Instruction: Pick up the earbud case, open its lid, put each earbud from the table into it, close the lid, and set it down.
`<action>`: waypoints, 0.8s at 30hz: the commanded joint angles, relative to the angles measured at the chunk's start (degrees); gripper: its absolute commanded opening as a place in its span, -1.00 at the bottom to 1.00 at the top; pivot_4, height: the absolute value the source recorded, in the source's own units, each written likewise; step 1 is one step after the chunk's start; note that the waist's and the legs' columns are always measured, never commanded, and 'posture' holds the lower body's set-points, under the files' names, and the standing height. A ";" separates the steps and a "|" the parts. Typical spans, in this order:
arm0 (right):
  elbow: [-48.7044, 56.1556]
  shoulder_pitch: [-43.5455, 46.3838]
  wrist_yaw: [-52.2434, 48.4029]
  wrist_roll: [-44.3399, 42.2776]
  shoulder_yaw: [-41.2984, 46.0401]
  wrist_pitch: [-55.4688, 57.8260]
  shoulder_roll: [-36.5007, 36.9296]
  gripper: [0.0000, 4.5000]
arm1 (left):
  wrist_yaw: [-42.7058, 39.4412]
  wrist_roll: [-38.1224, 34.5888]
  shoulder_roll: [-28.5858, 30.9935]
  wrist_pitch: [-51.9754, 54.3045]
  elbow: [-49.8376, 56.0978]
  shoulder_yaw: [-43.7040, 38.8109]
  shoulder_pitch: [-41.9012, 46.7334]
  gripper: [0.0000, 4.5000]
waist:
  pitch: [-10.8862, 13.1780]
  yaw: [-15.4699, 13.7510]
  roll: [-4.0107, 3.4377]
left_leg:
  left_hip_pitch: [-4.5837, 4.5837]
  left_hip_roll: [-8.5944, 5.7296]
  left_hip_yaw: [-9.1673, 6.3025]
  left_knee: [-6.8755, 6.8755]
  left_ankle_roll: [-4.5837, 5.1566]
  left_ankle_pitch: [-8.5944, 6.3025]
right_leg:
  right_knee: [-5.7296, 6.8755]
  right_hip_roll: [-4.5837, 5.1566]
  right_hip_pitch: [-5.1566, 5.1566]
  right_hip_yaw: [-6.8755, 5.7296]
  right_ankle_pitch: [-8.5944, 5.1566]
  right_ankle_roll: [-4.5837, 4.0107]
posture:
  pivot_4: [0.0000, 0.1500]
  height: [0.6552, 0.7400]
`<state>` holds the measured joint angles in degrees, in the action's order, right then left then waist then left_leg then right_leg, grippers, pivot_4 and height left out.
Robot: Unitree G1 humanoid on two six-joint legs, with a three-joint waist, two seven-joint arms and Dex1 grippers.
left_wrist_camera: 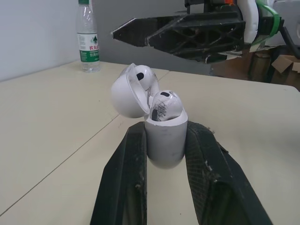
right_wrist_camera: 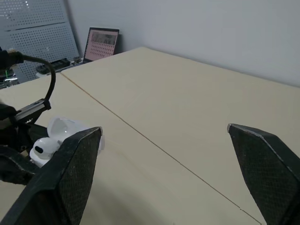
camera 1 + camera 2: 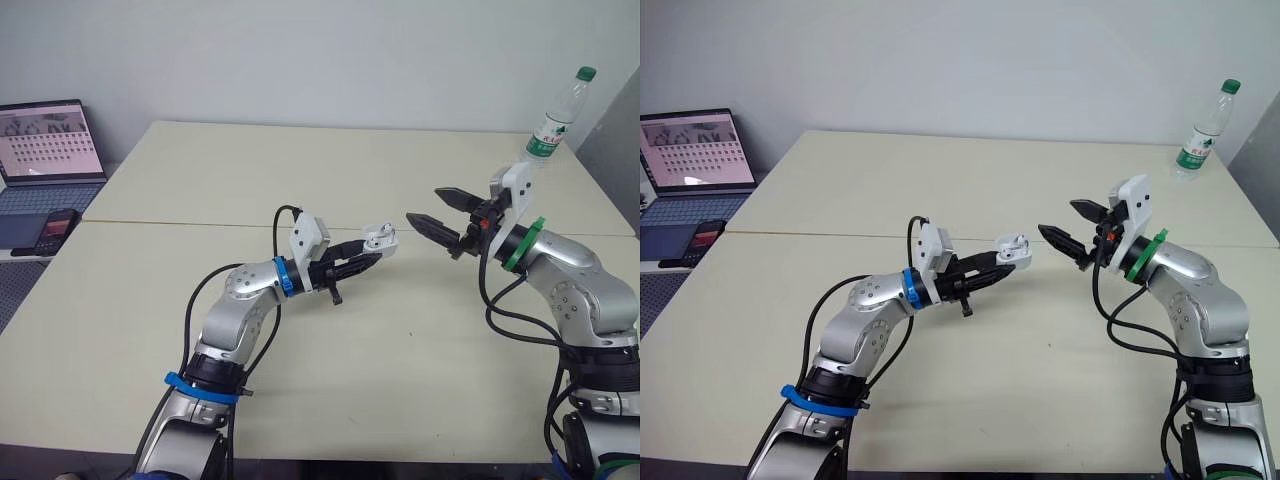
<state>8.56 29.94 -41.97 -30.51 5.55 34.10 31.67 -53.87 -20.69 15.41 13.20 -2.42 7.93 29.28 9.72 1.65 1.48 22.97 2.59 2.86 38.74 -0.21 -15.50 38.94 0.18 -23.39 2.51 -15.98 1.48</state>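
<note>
Your left end effector (image 3: 368, 256) is clamped on the earbud case (image 1: 163, 143), one black finger pressed on each side of its lower body. The case stands upright between the fingers, lifted off the desk (image 3: 300, 170) over its middle area.

The lid (image 1: 124, 93) is swung open and tipped back to one side, hinge intact. One earbud (image 1: 165, 105) sits in the case, its rounded top above the rim, with dark mottling on its face. A second white rounded shape with a dark spot shows against the inside of the lid; you cannot tell whether that is the other earbud.

Your right end effector (image 3: 424, 204) is spread wide with nothing between its fingers. It is raised above the desk, tips pointed toward the case. It is near the case but not touching it, with a clear gap between the two end effectors.

A clear water bottle (image 3: 556, 115) with a green cap stands upright at the far right corner of the desk, well apart from both arms. An open laptop (image 3: 45, 140) with its screen lit sits off the desk's left side, with a phone (image 3: 58, 225) in front of it.
</note>
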 commanded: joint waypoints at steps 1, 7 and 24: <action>1.84 0.85 -2.12 -0.03 -0.40 -0.63 1.44 0.99 | -1.77 -1.81 -0.23 -1.20 1.45 -0.60 1.15 -0.66 | 0.00 0.00 0.00 | 0.00 0.00 0.00 0.00 0.00 0.00 | 0.00 0.00 0.00 0.00 0.00 0.00 | 1.00 0.91; 1.89 0.90 -4.13 0.55 -1.60 -0.82 2.98 0.99 | -3.56 -2.92 0.21 -0.19 1.64 -0.55 1.11 -0.66 | 0.00 0.00 0.00 | 0.01 0.00 0.00 0.00 0.00 0.00 | -0.01 0.01 0.00 0.00 0.00 0.00 | 1.00 0.91; 2.01 0.81 -7.39 -0.15 -1.34 -0.49 4.94 0.99 | -4.64 -3.04 0.62 0.98 2.50 -0.39 0.62 -0.66 | 0.00 -0.01 0.01 | 0.01 0.00 -0.01 0.00 0.00 0.00 | 0.00 0.01 0.00 -0.01 0.00 0.00 | 1.00 0.91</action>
<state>8.57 29.94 -48.67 -30.25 3.15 34.15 35.66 -58.17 -22.58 15.98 14.55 -2.42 7.95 29.35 9.72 1.64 1.49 22.97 2.59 2.85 38.74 -0.21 -15.50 38.94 0.19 -23.39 2.50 -15.98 1.48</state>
